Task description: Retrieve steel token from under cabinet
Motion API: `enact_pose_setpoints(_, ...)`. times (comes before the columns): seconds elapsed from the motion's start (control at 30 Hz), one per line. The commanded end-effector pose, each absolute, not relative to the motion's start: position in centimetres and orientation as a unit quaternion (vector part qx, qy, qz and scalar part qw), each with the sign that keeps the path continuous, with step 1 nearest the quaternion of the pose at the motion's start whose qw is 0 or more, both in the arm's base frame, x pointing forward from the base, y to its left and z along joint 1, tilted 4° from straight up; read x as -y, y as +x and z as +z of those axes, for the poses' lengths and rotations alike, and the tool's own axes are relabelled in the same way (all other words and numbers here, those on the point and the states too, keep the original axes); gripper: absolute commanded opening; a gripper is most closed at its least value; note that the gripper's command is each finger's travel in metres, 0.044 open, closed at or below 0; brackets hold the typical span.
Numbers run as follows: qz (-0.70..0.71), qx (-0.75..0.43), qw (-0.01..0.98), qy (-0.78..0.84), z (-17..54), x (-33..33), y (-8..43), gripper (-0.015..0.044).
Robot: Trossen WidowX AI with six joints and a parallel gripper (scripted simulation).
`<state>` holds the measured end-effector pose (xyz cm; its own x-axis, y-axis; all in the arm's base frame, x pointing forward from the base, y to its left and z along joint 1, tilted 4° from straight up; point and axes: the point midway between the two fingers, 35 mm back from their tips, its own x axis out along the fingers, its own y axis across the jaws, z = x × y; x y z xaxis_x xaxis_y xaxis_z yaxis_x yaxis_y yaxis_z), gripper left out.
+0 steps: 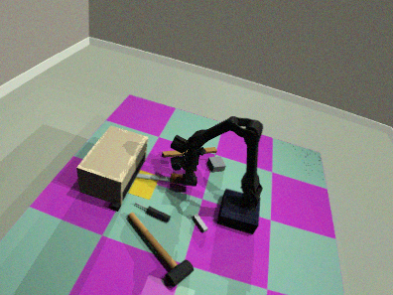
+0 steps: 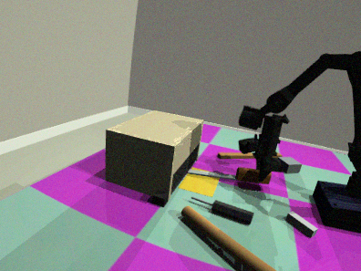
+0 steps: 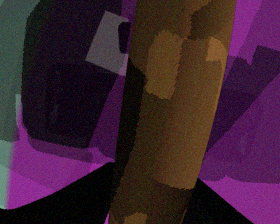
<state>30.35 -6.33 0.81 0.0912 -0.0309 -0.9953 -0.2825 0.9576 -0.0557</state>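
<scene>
The cream cabinet stands at the left, its dark slotted side facing the yellow marked area. My gripper is shut on the brown wooden handle of a flat-bladed tool. Its thin grey blade points at the cabinet and lies low over the back part of the yellow area. Whether the blade's tip reaches under the cabinet, I cannot tell. The steel token is not visible in any view.
A black screwdriver and a hammer lie on the near side. A pale bar lies near the arm's base. A grey block and a wooden stick lie behind the gripper.
</scene>
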Motion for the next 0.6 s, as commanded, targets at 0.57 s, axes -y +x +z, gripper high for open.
enact_pose_setpoints(0.57,0.088,-0.67,0.728,-0.119,0.5,7.3,27.6,0.0)
